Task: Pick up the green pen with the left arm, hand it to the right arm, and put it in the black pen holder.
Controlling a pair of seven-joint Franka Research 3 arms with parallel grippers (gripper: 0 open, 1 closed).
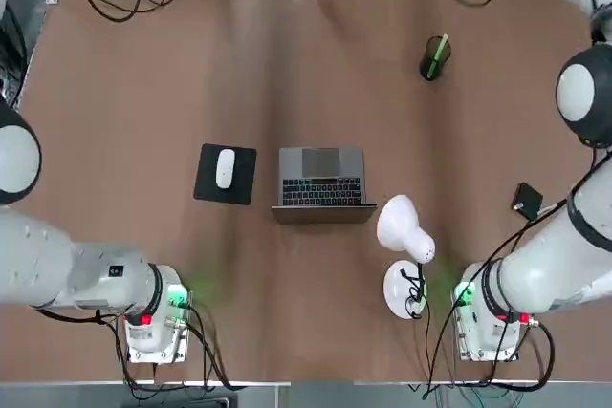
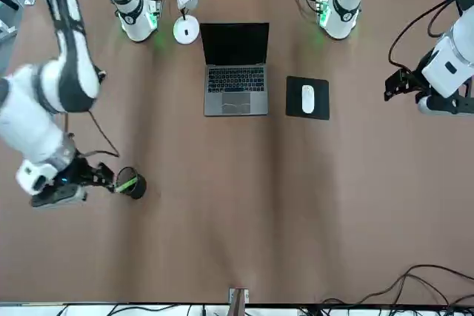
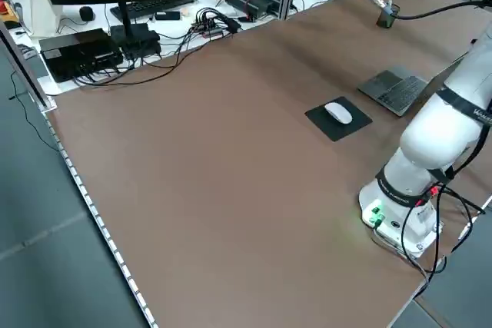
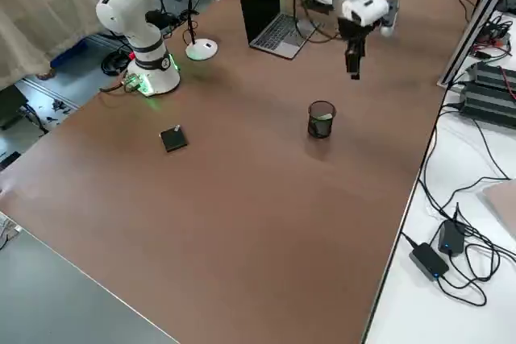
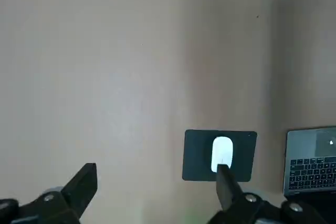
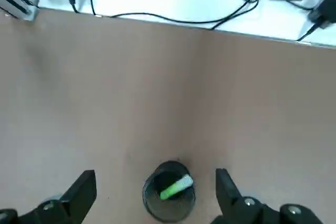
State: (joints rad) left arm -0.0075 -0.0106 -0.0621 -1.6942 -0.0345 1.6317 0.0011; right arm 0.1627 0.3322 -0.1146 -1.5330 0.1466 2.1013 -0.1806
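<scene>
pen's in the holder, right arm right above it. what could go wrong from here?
Main risk: the right gripper hangs open over the black pen holder, its fingers on either side in the wrist view. A sideways or downward move could clip the rim and tip it.

Second: the green pen leans inside and isn't held, so a knock could spill it.

Minor: a cable loops beside the right arm near the holder in the front view and might snag it on retreat.

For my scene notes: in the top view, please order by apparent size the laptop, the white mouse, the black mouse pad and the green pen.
1. Laptop
2. Black mouse pad
3. White mouse
4. Green pen
</scene>
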